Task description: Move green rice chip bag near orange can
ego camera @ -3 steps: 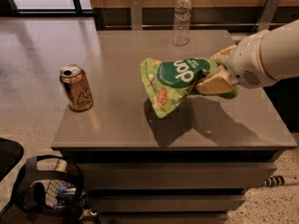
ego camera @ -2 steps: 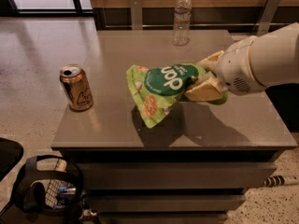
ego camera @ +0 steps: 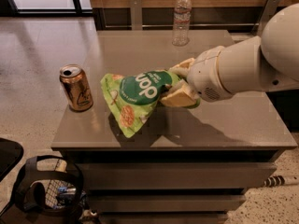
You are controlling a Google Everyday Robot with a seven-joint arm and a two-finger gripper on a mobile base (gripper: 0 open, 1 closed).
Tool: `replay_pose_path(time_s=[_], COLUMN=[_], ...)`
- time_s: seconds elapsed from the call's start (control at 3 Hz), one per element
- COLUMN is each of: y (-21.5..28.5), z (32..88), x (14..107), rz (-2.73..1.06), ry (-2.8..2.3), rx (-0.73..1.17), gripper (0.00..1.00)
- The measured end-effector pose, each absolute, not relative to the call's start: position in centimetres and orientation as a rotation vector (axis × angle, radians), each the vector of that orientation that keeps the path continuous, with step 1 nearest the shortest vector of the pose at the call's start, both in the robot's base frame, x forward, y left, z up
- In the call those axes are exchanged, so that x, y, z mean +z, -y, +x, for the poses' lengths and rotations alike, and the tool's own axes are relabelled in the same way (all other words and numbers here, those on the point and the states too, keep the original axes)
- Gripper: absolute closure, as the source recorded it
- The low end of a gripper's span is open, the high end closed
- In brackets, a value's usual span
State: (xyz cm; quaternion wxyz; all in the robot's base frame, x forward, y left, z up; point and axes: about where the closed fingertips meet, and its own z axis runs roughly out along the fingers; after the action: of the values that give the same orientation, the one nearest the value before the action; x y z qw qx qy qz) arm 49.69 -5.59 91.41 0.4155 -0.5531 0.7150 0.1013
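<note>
Clamping green rice chip bag [ego camera: 138, 97] — tool [ego camera: 174, 83], mid-table [ego camera: 243, 120]

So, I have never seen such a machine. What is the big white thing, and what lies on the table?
The white thing is a robot arm reaching in from the right. At its tip is a two-finger claw, shut on the green rice chip bag over the grey table. The orange can stands upright near the left edge, apart from the bag. A clear water bottle stands at the far side. One camera looks down at the table from the front; its mounting is not known.
</note>
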Motion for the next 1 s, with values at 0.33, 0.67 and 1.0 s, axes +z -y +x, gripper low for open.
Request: replay_pose_path(time_s=[0.33,0.67,1.0], y=[3.88,3.83,3.72], z=[50.08,49.89,49.79], x=[90.91,91.25,91.43], rz=[-1.427,-1.429,-1.431], ry=[-1.748,-1.747,-1.744], rx=[0.273,0.265,0.261], gripper=[1.0,0.75,0.52])
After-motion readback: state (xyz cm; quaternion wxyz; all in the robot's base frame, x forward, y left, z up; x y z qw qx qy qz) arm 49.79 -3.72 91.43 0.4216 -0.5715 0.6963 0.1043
